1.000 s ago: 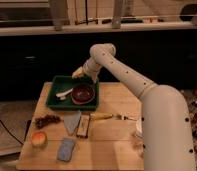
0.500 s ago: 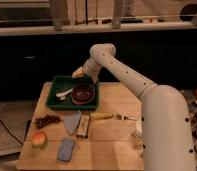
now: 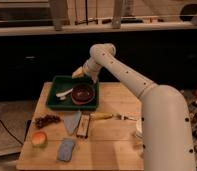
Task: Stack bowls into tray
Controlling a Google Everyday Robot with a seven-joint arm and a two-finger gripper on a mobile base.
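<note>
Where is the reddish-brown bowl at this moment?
In the camera view, the bowl sits in the right half of the green tray, the gripper just behind it over the tray's far rim.

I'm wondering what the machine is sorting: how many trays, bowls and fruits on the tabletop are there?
Green tray: 1
Reddish-brown bowl: 1, inside the tray
Fruit on the tabletop: 2, a grape bunch and a round orange fruit
Total: 4
The gripper is at the tray's far edge.
</note>
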